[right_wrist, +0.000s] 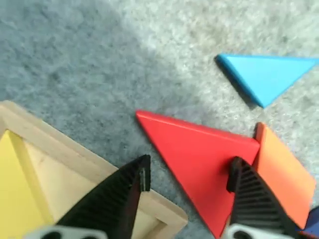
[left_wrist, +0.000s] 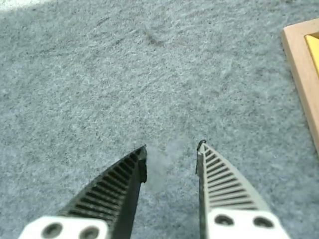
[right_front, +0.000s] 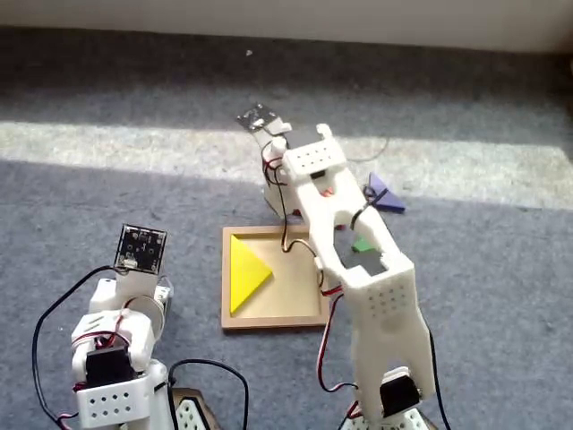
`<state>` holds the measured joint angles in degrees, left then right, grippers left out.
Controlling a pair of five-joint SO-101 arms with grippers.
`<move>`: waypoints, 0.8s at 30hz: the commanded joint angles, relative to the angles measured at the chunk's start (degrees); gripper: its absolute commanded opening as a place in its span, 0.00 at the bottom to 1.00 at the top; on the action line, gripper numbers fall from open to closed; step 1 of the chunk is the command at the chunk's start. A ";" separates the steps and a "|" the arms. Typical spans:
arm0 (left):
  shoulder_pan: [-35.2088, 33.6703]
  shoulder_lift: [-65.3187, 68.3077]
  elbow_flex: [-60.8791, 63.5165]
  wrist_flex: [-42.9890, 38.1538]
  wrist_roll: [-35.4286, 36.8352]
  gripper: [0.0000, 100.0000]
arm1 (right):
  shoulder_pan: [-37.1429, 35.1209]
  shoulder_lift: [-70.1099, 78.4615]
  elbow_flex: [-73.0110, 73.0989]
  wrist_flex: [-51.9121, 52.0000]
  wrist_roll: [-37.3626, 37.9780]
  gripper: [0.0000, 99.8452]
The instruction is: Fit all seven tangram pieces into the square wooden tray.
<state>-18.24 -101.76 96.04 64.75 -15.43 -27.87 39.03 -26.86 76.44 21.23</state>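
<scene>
Under right arm point(right_front: 385, 305), green piece point(right_front: 363, 244) half-hidden

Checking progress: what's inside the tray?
A yellow triangle at the tray's left side, bare wood beside it. The right arm covers the right edge, hiding that strip.
</scene>
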 commanded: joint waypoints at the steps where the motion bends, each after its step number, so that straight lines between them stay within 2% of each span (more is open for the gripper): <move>1: -0.57 -2.51 0.66 -1.05 -0.09 0.18 | 1.63 4.88 -14.81 6.46 0.62 0.25; 6: -0.57 -2.51 0.66 -1.05 -0.09 0.18 | 2.95 10.68 -28.09 13.58 0.62 0.25; 10: -0.57 -2.51 0.66 -0.97 -0.09 0.18 | 3.65 15.16 -34.51 15.52 0.62 0.25; 15: -0.57 -2.51 0.66 -0.97 -0.09 0.18 | 3.30 20.62 -37.23 15.60 0.79 0.26; 19: -0.57 -2.51 0.66 -0.97 -0.18 0.18 | 2.51 21.85 -39.16 18.86 0.62 0.31; 24: -0.57 -2.51 0.66 -0.97 -0.18 0.18 | -0.48 22.02 -39.60 23.43 0.70 0.31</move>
<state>-18.24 -101.76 96.04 64.75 -15.43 -25.41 61.36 -64.92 96.22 21.49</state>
